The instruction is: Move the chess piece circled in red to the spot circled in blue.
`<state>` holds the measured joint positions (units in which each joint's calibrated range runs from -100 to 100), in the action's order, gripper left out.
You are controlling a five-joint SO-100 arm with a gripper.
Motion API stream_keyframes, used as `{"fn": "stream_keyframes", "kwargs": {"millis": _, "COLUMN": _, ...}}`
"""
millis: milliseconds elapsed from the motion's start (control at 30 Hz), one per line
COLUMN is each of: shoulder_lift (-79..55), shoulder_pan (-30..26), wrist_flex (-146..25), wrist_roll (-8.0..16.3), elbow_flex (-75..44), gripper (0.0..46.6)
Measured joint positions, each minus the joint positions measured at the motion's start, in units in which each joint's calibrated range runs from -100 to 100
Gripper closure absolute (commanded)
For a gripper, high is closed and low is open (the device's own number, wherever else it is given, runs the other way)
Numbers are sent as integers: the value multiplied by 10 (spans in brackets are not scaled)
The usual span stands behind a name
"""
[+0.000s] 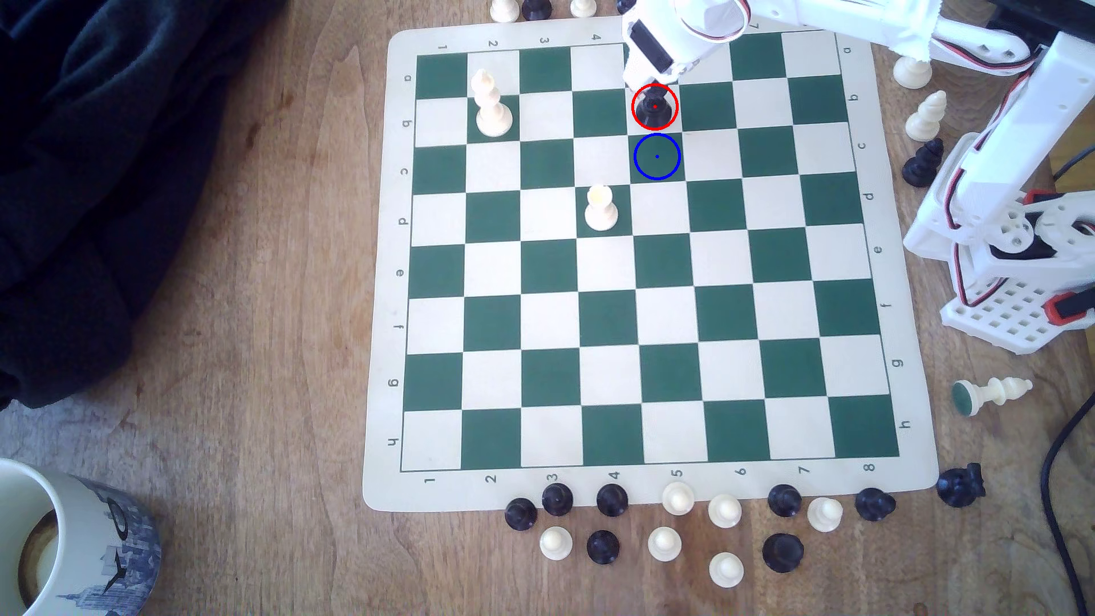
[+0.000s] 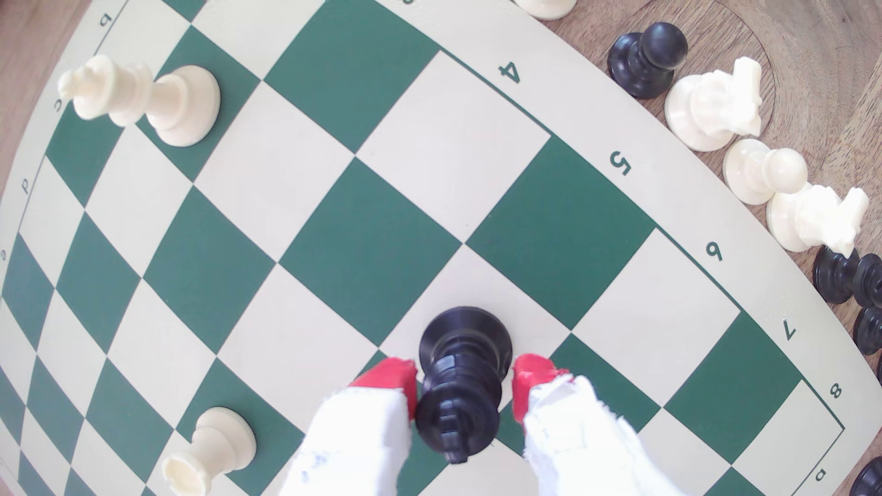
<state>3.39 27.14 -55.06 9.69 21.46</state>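
The chess piece circled in red [image 1: 654,108] is a tall black piece standing upright on a cream square near the far edge of the green and cream board [image 1: 652,491]. In the wrist view this black piece [image 2: 460,381] rises between my red-tipped fingers [image 2: 389,381], and my gripper [image 2: 462,379] straddles its upper body. One fingertip is at the piece's side and a narrow gap shows at the other, so the jaws stand open around it. The spot circled in blue [image 1: 657,156] is the bare dark green square just in front of the piece. My white arm [image 1: 669,47] hangs over the piece.
Two cream pieces stand on the board [image 1: 490,106] [image 1: 601,208]. Several black and cream pawns [image 1: 663,533] crowd the table by the near edge, and more pieces line the far and right edges. A mug [image 1: 59,545], dark cloth [image 1: 89,177] and the arm base [image 1: 1019,249] flank the board.
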Motion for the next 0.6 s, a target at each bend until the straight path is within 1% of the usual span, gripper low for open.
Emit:
{"fn": "stream_keyframes", "kwargs": {"millis": 167, "shoulder_lift": 0, "shoulder_pan": 0, "wrist_flex": 8, "wrist_roll": 0, "elbow_flex": 0, "gripper": 381}}
{"fn": "stream_keyframes", "kwargs": {"millis": 267, "shoulder_lift": 0, "shoulder_pan": 0, "wrist_flex": 8, "wrist_roll": 0, "elbow_flex": 0, "gripper": 381}}
{"fn": "stream_keyframes", "kwargs": {"millis": 433, "shoulder_lift": 0, "shoulder_pan": -10, "wrist_flex": 8, "wrist_roll": 0, "elbow_flex": 0, "gripper": 370}}
{"fn": "stream_keyframes", "kwargs": {"millis": 500, "shoulder_lift": 0, "shoulder_pan": -10, "wrist_flex": 7, "wrist_roll": -1, "elbow_flex": 0, "gripper": 358}}
{"fn": "stream_keyframes", "kwargs": {"millis": 600, "shoulder_lift": 0, "shoulder_pan": -9, "wrist_flex": 7, "wrist_roll": 0, "elbow_flex": 0, "gripper": 357}}
